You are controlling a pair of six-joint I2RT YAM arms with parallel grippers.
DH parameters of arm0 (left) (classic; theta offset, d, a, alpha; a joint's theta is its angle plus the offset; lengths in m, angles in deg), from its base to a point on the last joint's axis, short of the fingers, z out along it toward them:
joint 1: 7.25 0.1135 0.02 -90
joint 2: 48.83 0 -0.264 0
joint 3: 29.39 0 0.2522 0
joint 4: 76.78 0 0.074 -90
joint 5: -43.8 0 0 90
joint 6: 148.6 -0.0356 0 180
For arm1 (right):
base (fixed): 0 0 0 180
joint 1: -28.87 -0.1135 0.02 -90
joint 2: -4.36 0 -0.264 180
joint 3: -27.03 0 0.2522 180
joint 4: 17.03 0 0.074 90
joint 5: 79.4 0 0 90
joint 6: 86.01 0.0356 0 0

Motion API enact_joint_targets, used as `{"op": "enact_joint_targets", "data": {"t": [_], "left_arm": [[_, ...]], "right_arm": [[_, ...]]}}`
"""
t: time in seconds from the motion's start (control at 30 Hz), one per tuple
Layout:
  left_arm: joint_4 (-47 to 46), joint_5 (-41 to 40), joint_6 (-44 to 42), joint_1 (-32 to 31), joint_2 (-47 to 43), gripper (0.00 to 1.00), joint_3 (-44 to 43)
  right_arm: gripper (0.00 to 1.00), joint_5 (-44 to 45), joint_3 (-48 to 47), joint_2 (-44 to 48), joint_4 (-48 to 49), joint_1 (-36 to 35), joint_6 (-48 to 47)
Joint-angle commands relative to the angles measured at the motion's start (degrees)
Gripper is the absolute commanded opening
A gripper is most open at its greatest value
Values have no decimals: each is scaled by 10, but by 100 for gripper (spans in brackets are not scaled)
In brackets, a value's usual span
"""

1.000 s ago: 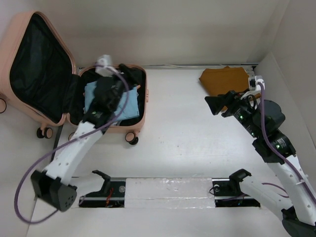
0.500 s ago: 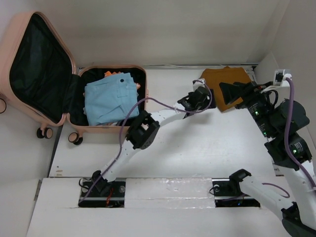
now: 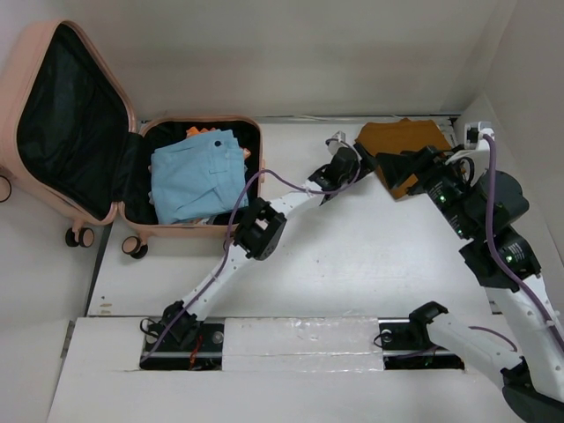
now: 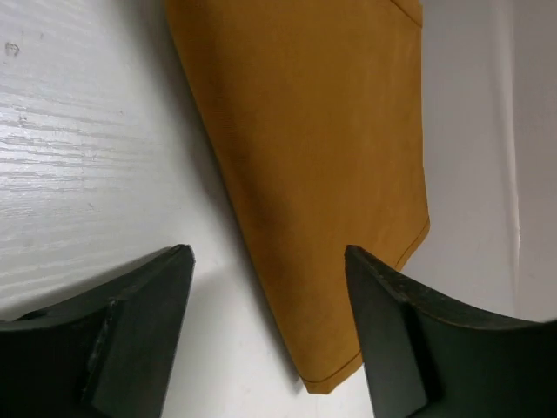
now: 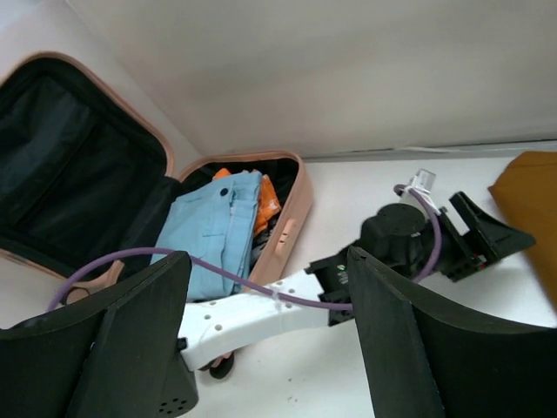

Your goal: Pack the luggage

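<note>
The luggage [image 3: 194, 231] lies open at the back left, its black-lined lid [image 3: 62, 115] propped up. A folded light blue garment [image 3: 198, 176] lies in the base on top of something orange [image 3: 204, 132]. A folded mustard cloth [image 3: 401, 141] rests on the table at the back right. My left gripper [image 3: 359, 161] is stretched out to the cloth's left edge. It is open, and the cloth's corner [image 4: 322, 157] lies below and between its fingers [image 4: 268, 254]. My right gripper [image 3: 397, 172] hovers open over the cloth's near edge, pointing left. Its view shows the luggage [image 5: 291, 222] and the left gripper [image 5: 487, 235].
White walls close off the back and the right side next to the cloth. The left arm [image 3: 264, 229] reaches diagonally across the middle of the table, trailing a purple cable [image 3: 242, 198]. The two grippers are close together at the cloth.
The left arm has left the luggage, with the blue garment lying inside, and swung right to the mustard cloth. The right gripper has shifted up over the cloth.
</note>
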Motion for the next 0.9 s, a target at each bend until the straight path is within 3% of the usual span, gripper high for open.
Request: {"op": "enact_joint_targets", "data": {"t": [0.0,0.1,0.27,0.37,0.43,0.57,0.73,0.8,0.87], "left_arm": [[-53,16,54,-6,26,64,-21],[-89,16,85,-6,48,57,-35],[-114,-3,98,-6,61,21,-63],[-128,-23,85,0,48,13,-50],[-147,-23,85,0,48,0,-50],[-162,-23,84,12,37,0,-31],[-202,-17,24,18,-44,0,119],[-227,-15,1,18,-116,0,199],[-268,-22,-4,18,-175,0,367]], "right_arm": [[78,-40,11,-1,42,-4,12],[78,-84,17,-6,48,-4,26],[78,-91,17,-6,33,-10,33],[78,-85,11,-6,27,-10,33],[78,-101,11,-6,32,-10,33],[78,-120,19,-6,32,-10,39],[78,-108,33,-6,40,-10,39],[78,-108,33,-19,45,-10,34],[78,-108,33,-24,50,-10,34]]}}
